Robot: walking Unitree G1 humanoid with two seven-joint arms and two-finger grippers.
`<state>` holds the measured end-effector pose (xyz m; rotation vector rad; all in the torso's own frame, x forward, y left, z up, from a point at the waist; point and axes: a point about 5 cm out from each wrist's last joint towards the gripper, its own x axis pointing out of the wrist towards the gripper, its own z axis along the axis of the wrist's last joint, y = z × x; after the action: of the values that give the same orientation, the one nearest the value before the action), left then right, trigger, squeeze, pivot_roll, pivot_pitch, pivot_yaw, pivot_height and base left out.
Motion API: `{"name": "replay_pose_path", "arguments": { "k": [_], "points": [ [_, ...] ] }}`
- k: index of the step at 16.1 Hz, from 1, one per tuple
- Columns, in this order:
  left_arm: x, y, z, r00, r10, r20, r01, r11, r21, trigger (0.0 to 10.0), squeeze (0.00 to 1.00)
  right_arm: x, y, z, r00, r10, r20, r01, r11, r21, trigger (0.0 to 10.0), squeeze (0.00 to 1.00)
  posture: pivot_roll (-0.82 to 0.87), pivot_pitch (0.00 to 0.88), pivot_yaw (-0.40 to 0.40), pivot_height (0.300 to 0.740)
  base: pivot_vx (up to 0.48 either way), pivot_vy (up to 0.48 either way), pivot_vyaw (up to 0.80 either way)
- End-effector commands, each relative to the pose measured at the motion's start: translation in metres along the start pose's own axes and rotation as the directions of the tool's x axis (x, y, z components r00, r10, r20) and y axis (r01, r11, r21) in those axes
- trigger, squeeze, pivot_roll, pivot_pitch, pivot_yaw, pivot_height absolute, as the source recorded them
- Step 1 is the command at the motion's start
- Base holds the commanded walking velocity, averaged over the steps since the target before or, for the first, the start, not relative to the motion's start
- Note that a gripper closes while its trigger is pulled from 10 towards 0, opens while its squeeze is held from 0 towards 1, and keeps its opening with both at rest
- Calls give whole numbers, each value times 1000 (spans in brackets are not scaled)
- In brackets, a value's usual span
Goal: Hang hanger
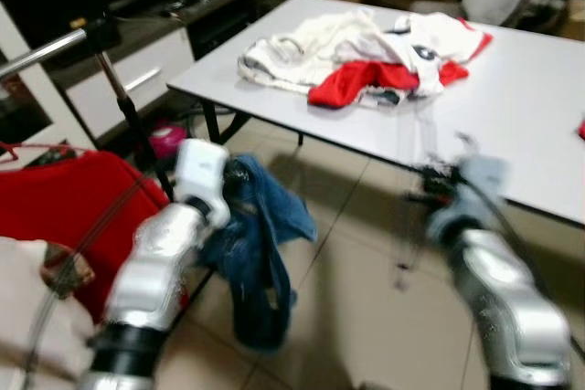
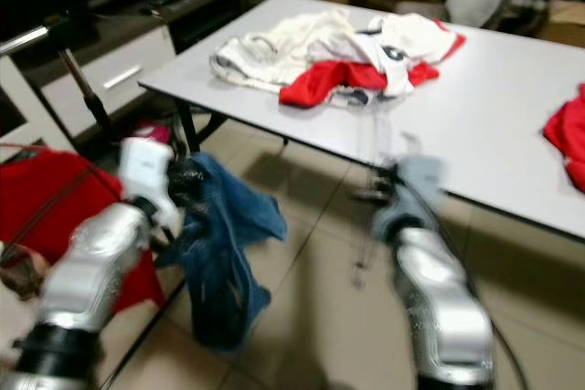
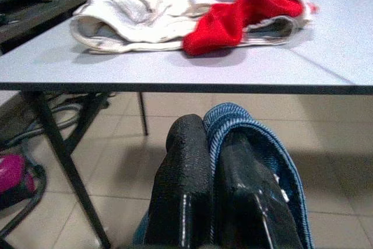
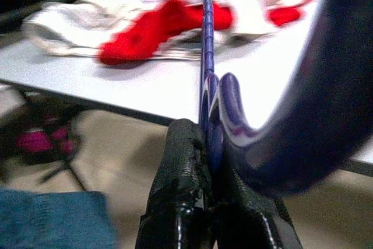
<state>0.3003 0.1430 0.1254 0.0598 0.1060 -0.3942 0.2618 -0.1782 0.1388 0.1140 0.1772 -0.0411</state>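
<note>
The right wrist view shows what the head views blur: the right pincer [image 4: 207, 144] is pressed shut on a blue hanger [image 4: 303, 115], its thin straight wire rising toward twelve o'clock from between the fingers and its thick curved body sweeping off toward two o'clock. The left wrist view likewise makes plain that the left pincer [image 3: 204, 138] is closed on a fold of blue denim garment [image 3: 256, 138]; from the head, that garment [image 1: 260, 262] hangs limp below the left arm over the tiled floor [image 1: 356, 317].

In the head views the right pincer [image 1: 439, 184] sits just off the near edge of the white counter [image 1: 530, 89], over open floor. At twelve o'clock on the counter lies a heap of white and red clothes [image 1: 366, 61]. At ten o'clock a metal rail [image 1: 46, 52] on a dark stand crosses the corner, with a red garment [image 1: 64, 207] below it at nine o'clock
</note>
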Motion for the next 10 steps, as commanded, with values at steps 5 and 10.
{"name": "replay_pose_path", "arguments": {
  "k": [5,10],
  "points": [
    [-3,12,9,999,42,32,-43,999,31,10000,0,-2,2,-1,1000,5,-10,-5,1000,5,10000,0,-47,0,59,740,0,408,-800],
    [3,4,17,997,3,71,-2,1000,-14,10000,0,-1,-4,-1,999,-34,-14,35,999,25,10000,0,-58,0,68,740,0,149,-480]
  ]
}}
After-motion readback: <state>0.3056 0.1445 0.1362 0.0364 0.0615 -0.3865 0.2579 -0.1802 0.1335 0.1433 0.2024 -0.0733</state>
